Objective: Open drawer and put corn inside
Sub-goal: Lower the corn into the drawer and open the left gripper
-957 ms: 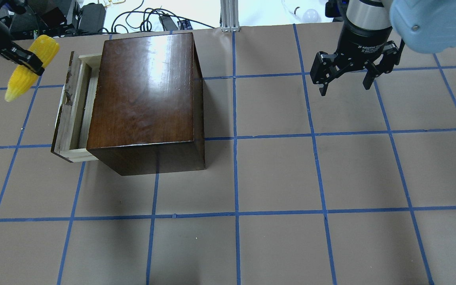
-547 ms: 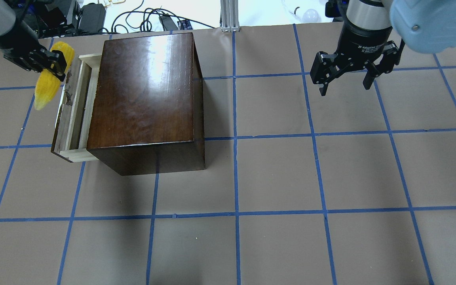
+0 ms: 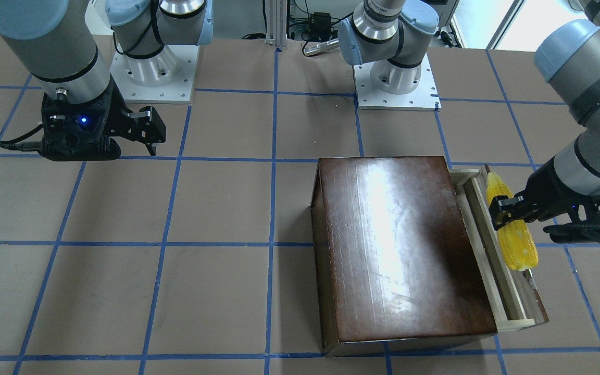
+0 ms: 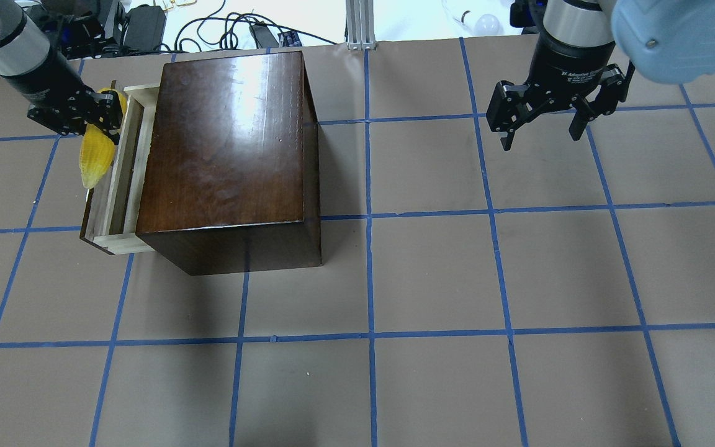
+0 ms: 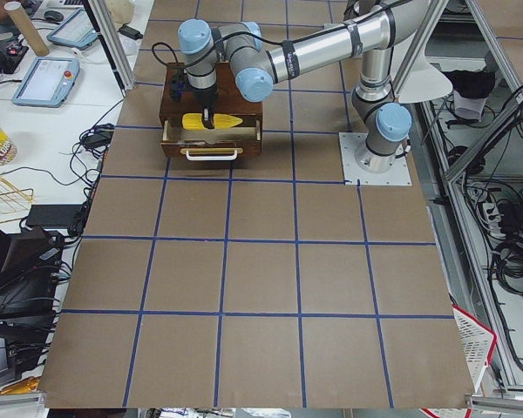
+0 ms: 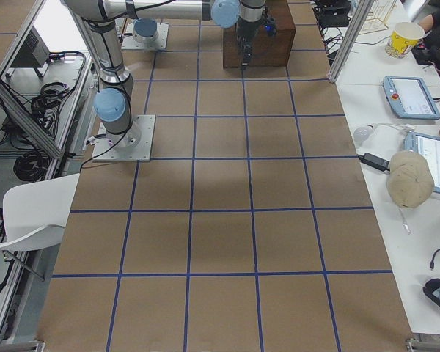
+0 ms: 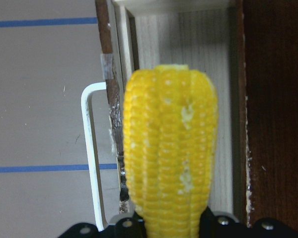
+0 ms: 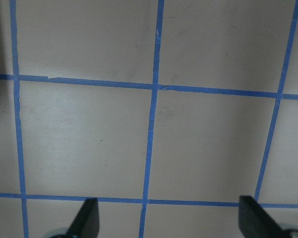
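The glossy dark-brown box (image 4: 227,155) stands at the table's left with its drawer (image 4: 116,186) pulled partly out; pale wood inside, dark scuffed front panel. My left gripper (image 4: 87,115) is shut on the yellow corn (image 4: 95,155) and holds it above the drawer's front edge. The front-facing view shows the corn (image 3: 513,234) lengthwise over the open drawer (image 3: 492,260), with the left gripper (image 3: 508,208) on it. In the left wrist view the corn (image 7: 170,168) hangs over the drawer's pale inside, right of the front panel and white handle (image 7: 91,163). My right gripper (image 4: 540,127) is open and empty above the table, far right.
The brown table surface (image 4: 432,273) has a blue tape grid. Cables and equipment (image 4: 146,28) lie beyond the far edge. The two arm bases (image 3: 394,78) stand at the robot's side of the table.
My left gripper has carried the corn right and toward the drawer, from beside the box to over the drawer's front edge. The right arm has not moved.
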